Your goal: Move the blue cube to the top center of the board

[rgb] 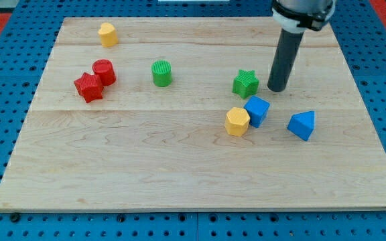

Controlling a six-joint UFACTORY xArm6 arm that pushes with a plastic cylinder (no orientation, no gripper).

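Our wooden board (179,167) lies on a blue pegboard (5,40). The blue cube (256,110) sits right of centre, touching a yellow hexagonal block (237,121) at its eight o'clock. A green star (245,83) stands near at eleven o'clock, a blue triangular block (302,124) apart at four. My tip (277,88) rests at the cube's one o'clock, just clear of it, grasping nothing. Further left stand a green cylinder (161,73), red cylinder (104,71), red star (88,87) and another yellow block (108,34).

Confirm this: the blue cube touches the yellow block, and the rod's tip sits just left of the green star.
One detail is wrong. In the camera view my tip sits just right of the green star, not left. The blue cube does touch the yellow block.
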